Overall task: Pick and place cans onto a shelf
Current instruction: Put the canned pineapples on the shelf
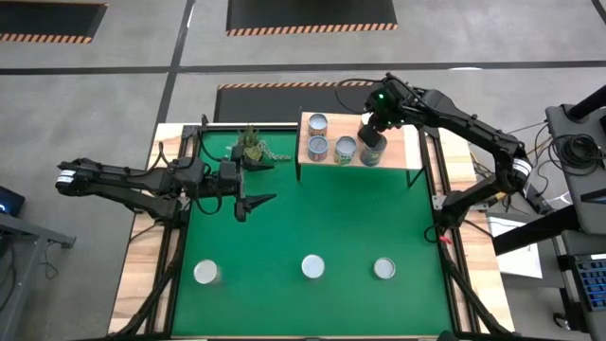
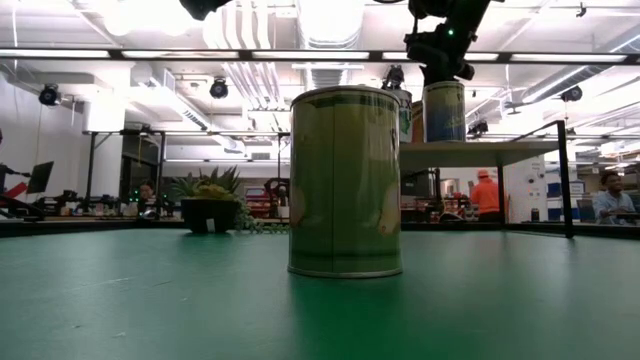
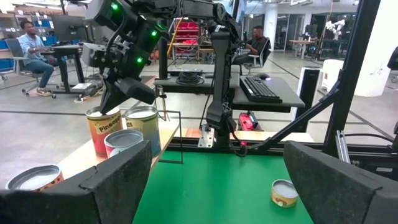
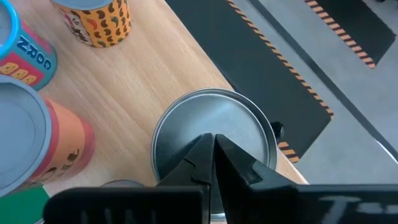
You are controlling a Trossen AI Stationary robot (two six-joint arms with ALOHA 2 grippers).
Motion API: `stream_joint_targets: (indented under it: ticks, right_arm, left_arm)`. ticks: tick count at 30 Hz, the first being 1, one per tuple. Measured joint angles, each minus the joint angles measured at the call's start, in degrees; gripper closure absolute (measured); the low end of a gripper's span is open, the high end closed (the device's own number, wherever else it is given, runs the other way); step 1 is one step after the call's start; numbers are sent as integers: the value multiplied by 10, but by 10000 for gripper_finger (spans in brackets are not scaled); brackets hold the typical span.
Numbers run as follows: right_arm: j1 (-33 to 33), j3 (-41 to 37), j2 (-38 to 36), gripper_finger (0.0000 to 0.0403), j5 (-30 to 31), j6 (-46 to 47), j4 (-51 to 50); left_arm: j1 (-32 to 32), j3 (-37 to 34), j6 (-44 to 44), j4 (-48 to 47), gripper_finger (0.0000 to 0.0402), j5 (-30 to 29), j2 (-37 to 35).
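Closest to the low camera, one can [image 2: 345, 181] stands upright on the green table [image 1: 312, 223], its long axis vertical, shiny top up; from above it is the middle can [image 1: 313, 267] of a row of three along the near edge, with one [image 1: 207, 273] to its left and another [image 1: 383, 269] to its right, well apart. Over on the shelf [image 1: 407, 150], the right gripper [image 4: 213, 152] has its fingers pressed together, tips just above the silver lid of an upright can [image 4: 211, 127]; whether they touch it is hard to say. Four more cans [image 1: 318, 124] [image 1: 317, 147] [image 1: 346, 150] stand upright beside it. Out over the mat, the left gripper [image 1: 258, 182] hangs with fingers spread wide, holding nothing, pointing toward the shelf. A small potted plant [image 1: 250, 145] sits just beyond it, between gripper and shelf's left end.
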Motion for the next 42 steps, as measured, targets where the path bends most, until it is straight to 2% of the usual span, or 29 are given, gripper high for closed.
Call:
stream_joint_targets:
  ticks: [23, 33, 38, 42]
  right_arm:
    - [1, -1, -25, 394, -2, 2, -3]
    - [-1, -1, -68, 394, 5, 14, -12]
    - [-13, -2, -81, 394, 62, 40, -83]
    - [-28, -29, -80, 394, 65, 57, -89]
  left_arm:
    - [0, 0, 0, 0, 56, 0, 0]
    - [0, 0, 0, -1, 56, 0, 0]
    - [0, 0, 0, -1, 56, 0, 0]
    - [0, 0, 0, -1, 56, 0, 0]
